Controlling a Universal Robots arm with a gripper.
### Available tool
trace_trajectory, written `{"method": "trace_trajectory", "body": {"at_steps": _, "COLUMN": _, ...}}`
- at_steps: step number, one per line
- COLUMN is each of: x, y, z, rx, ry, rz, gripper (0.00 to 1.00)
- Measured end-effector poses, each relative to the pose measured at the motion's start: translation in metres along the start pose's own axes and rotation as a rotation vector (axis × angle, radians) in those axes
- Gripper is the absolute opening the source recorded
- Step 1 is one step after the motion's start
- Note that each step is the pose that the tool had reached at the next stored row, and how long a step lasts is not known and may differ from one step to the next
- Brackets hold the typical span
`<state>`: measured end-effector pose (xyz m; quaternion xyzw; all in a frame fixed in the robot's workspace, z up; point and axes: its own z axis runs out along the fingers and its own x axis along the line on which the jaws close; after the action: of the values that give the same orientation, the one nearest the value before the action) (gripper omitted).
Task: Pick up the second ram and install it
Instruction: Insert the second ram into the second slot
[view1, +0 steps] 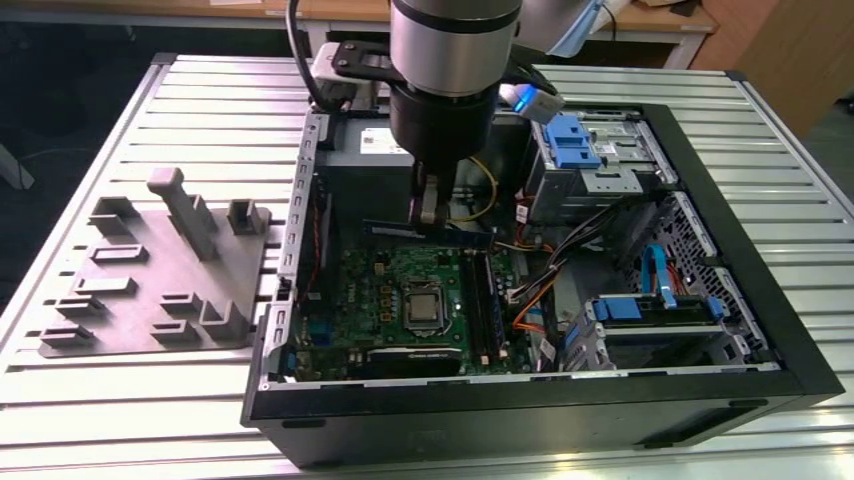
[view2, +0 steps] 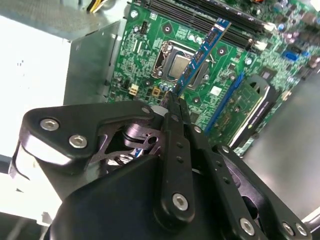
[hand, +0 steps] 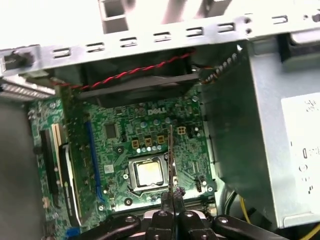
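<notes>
The gripper (view1: 429, 222) is closed narrow on the second ram (view1: 461, 238), a thin, long, dark blue circuit-board stick. It pinches the stick near one part of its length, and the stick juts out to both sides of the fingers in the exterior view. In the second wrist view the fingertips (view2: 172, 106) clamp a middle part of the stick (view2: 202, 52), which runs away from the gripper (view2: 173, 100) over the board. Stick and gripper hang above the large green motherboard (view1: 387, 285) – apart from it, not seated.

Straight below the gripper lies the square silver processor chip (view2: 176, 64) in its metal frame. Beyond the stick's far end run the long black slot rails (view2: 210, 17). A blue plastic slot (view2: 225, 100) lies to one side of the gripper. A bundle of orange and black cables (view1: 534, 295) crowds the edge of the board beside the rails, with blue-tabbed grey drive cages (view1: 587, 150) past them. Outside the black steel case (view1: 534, 420) sits a grey moulded fixture tray (view1: 147, 275).

In the first wrist view the stick (hand: 171, 160) is edge-on, a mere thin line rising from the gripper (hand: 172, 192) – its chips cannot be made out. The gripper's own black body hides the near part of the board, and whether any rail is already filled cannot be told.
</notes>
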<state>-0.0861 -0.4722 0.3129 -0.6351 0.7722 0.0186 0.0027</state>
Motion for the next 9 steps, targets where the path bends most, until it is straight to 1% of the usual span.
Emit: {"method": "trace_trajectory", "body": {"at_steps": 9, "x": 0.0000, "y": -0.0001, "z": 0.0017, "rx": 0.0046, "ry": -0.0041, "rz": 0.163, "gripper": 0.11}}
